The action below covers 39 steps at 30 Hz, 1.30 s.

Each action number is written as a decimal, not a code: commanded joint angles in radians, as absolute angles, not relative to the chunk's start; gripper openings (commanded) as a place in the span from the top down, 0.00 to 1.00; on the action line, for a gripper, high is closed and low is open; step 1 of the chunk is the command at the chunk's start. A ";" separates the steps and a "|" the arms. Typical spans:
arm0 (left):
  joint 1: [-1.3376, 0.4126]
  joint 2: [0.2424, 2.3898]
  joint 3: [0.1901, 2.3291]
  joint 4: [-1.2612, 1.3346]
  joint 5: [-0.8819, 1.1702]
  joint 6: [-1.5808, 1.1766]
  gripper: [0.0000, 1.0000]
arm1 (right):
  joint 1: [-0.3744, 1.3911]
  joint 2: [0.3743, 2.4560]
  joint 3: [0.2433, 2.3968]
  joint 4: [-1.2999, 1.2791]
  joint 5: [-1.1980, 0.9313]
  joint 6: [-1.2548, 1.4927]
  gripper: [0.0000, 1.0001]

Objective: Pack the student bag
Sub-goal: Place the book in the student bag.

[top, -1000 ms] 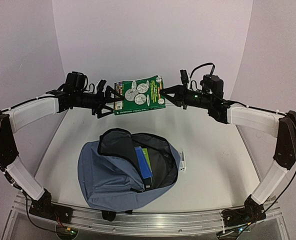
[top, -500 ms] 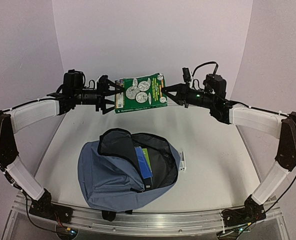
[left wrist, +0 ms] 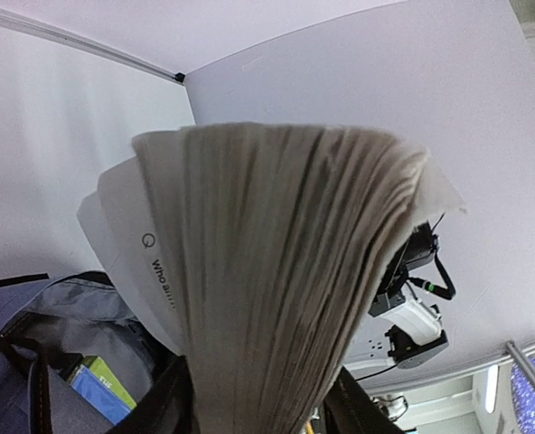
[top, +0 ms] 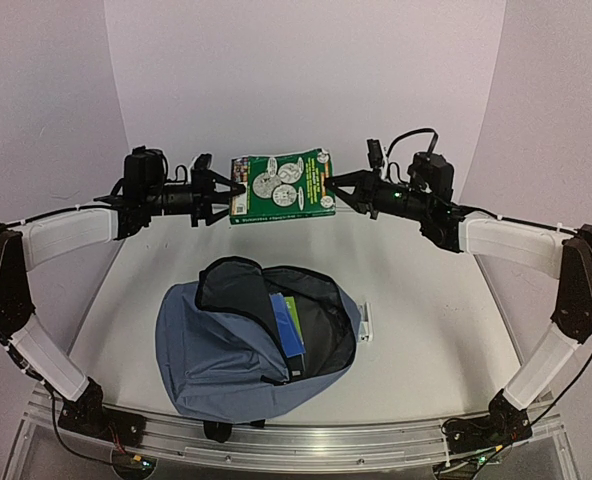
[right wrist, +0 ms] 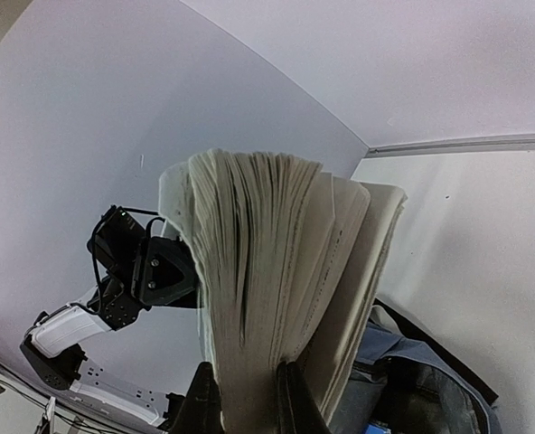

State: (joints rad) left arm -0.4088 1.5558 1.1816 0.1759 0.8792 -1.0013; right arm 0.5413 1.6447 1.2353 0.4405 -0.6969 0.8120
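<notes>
A thick green-covered book [top: 281, 187] hangs in the air over the back of the table, held by both ends. My left gripper [top: 232, 190] is at its left edge; in the left wrist view its black fingers [left wrist: 173, 398] press both sides of the page block [left wrist: 276, 271]. My right gripper [top: 334, 185] is shut on the right edge, pinching part of the fanned pages [right wrist: 276, 271] between its fingers [right wrist: 202, 402]. The student bag [top: 216, 350], slate-blue with black lining, lies open below on the table.
Inside the bag's mouth stand a blue notebook [top: 288, 325] and a green item [top: 294, 308]. A small white object [top: 366, 322] lies on the table against the bag's right side. Curved white walls close off the back and sides.
My left gripper stayed at the book's left edge and its fingers closed from wide open onto the pages. The book rose slightly; the right gripper kept its hold.
</notes>
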 commanded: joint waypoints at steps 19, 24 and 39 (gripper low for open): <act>-0.423 1.410 1.120 0.432 0.890 -0.992 1.00 | 0.558 1.723 1.229 0.560 -0.790 0.911 0.44; -0.424 1.417 1.125 0.437 0.922 -0.985 1.00 | 0.576 1.762 1.274 0.561 -0.875 0.922 0.32; -0.424 1.352 1.098 0.348 0.918 -0.875 1.00 | 0.587 1.814 1.325 0.566 -0.835 0.979 0.17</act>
